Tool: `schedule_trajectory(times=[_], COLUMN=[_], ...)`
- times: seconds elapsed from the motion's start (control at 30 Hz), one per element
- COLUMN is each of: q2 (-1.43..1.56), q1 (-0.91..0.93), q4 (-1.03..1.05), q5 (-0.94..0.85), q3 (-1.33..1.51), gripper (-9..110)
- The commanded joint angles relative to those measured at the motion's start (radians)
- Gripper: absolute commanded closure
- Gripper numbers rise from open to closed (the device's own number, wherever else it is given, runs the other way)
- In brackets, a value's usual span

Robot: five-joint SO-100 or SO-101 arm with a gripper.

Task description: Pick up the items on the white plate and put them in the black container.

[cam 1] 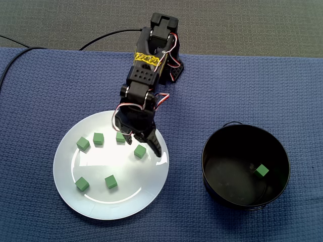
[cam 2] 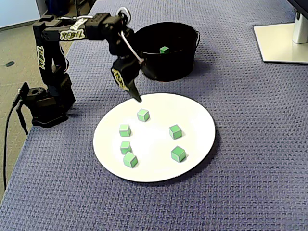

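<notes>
Several small green cubes lie on the white plate (cam 1: pixel 128 201) (cam 2: pixel 199 115); one cube (cam 1: pixel 140 151) (cam 2: pixel 143 114) is closest to the gripper, and another (cam 1: pixel 120 137) is partly under the arm. My black gripper (cam 1: pixel 159 154) (cam 2: pixel 137 96) hangs tip-down over the plate's rim on the container side, above the cubes. Its fingers are partly open and hold nothing. The black container (cam 1: pixel 209 169) (cam 2: pixel 149 70) stands beside the plate with one green cube (cam 1: pixel 261 170) (cam 2: pixel 164 49) inside.
Everything sits on a blue cloth (cam 1: pixel 40 91) (cam 2: pixel 250 183). The arm's base (cam 2: pixel 45 103) and its cable are at the left in a fixed view. A white stand foot (cam 2: pixel 284 43) is at the top right.
</notes>
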Motion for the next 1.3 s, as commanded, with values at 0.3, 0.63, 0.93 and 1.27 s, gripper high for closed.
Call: schedule_trajectory(times=[0.3, 0.63, 0.93, 1.27], q2=[-0.035, -0.051, -0.060, -0.069], q1=[0.035, 0.025, 0.012, 0.000], q4=[-0.126, -0.212, -0.276, -0.357], q5=[0.066, 0.075, 0.103, 0.120], q3=[0.146, 0.239, 0.275, 0.336], gripper=[61, 64, 76, 101])
